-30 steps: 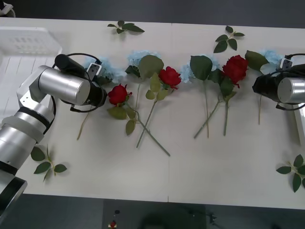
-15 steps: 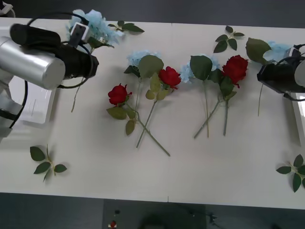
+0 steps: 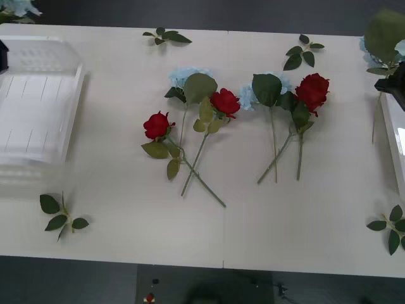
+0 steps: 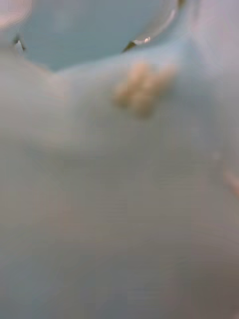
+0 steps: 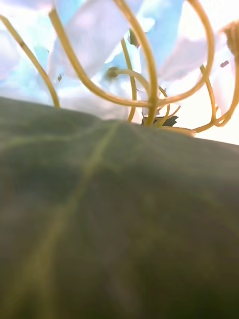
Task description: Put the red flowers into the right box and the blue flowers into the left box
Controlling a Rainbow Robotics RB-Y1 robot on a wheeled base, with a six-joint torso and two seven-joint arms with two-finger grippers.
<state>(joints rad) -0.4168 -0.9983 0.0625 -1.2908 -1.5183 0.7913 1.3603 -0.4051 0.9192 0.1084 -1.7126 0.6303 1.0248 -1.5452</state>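
Red flowers, white left box

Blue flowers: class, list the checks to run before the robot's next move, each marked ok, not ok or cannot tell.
1. White translucent plastic left box has free room: ok.
2. Pale blue fluffy flower is up at that box's far end: ok.
3. Other blue flower hangs by the white shallow right box, the wrong one: not ok.
4. Grip on either stem secure: cannot tell.
5. Three deep-red roses lie apart from both boxes: ok.

White surface bearing red flowers, blue flowers and leaf sprigs. Left box and right box at its edges
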